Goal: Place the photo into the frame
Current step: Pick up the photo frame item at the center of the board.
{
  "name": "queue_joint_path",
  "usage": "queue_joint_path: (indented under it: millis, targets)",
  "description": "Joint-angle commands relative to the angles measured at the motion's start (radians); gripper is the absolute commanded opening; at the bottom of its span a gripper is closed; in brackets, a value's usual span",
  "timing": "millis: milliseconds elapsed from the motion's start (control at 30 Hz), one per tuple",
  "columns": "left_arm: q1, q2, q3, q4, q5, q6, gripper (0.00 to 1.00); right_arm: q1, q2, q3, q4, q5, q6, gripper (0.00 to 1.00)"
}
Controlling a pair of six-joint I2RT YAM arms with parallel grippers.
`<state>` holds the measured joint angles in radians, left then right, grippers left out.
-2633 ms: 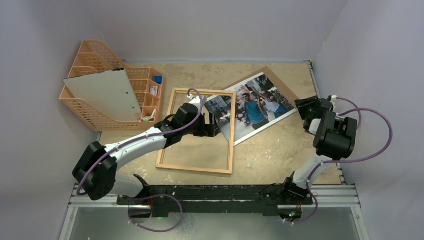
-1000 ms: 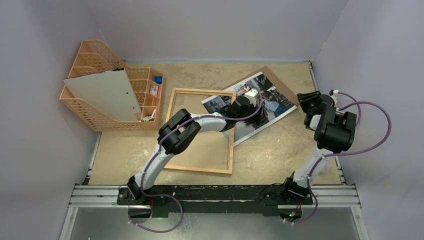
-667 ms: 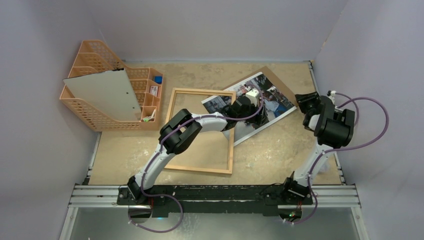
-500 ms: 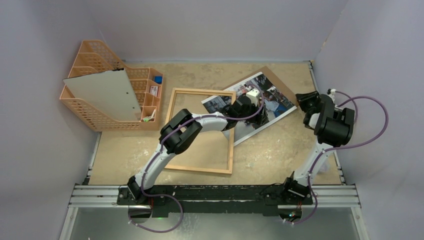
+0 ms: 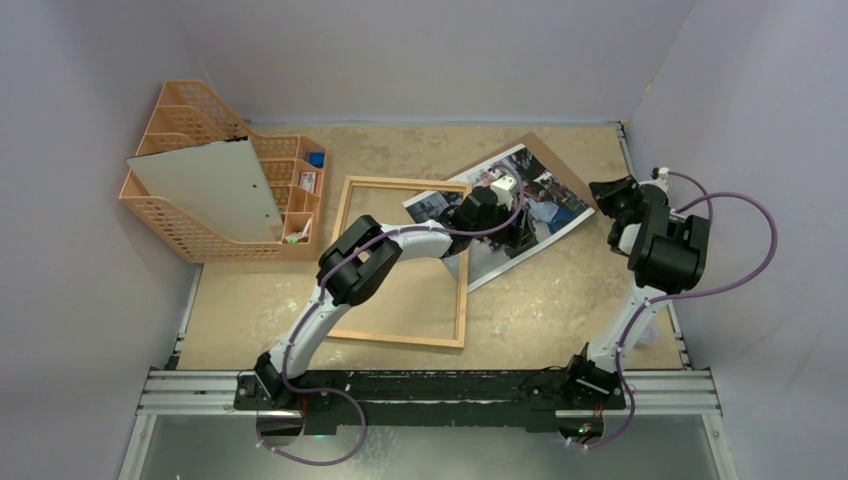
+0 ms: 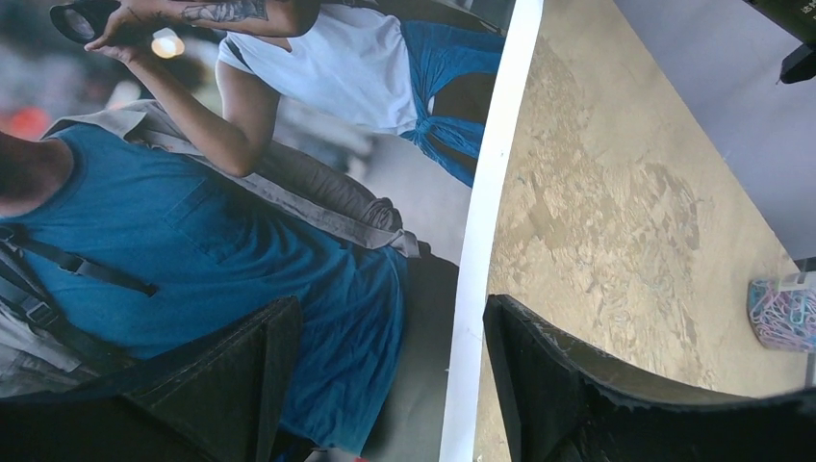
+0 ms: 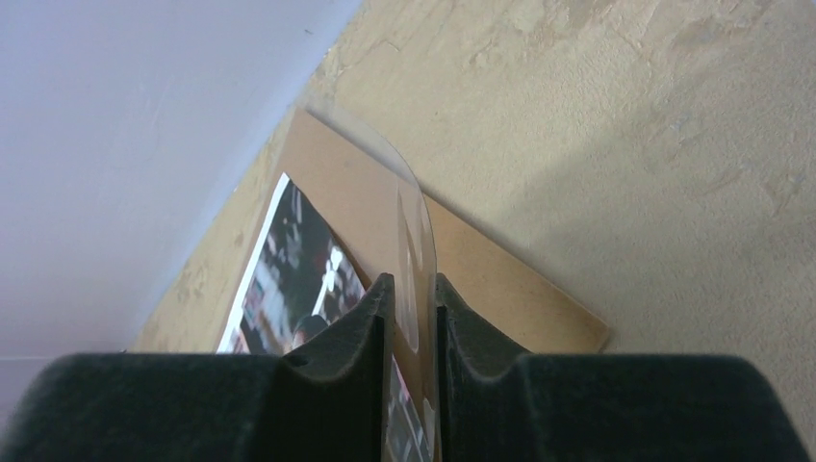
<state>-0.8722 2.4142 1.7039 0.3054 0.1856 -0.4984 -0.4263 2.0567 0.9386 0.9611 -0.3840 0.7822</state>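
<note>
The photo, a street print with a man in a blue shirt, lies on a brown hardboard panel at the back right; its left end overlaps the light-wood frame. My left gripper hovers low over the print's near edge. In the left wrist view that gripper is open: one finger is over the photo, the other over bare table. My right gripper is at the panel's right corner. In the right wrist view the right gripper is nearly closed on the raised corner of a clear sheet.
An orange mesh organizer stands at the back left with a pale grey sheet leaning in it. Grey walls close in the table on three sides. A small clear box of coloured clips lies on the table to the right of the photo.
The left arm has stretched from over the frame's middle to the photo's near edge and now holds still. The right gripper's jaws have narrowed around the clear sheet's corner.
</note>
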Motion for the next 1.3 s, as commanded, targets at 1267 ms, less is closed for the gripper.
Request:
queue_joint_path:
  millis: [1267]
  targets:
    - [0.031,-0.693,-0.241,-0.483,-0.248,-0.059,0.86,0.147,-0.844,0.454,-0.823,0.463,-0.308,0.00]
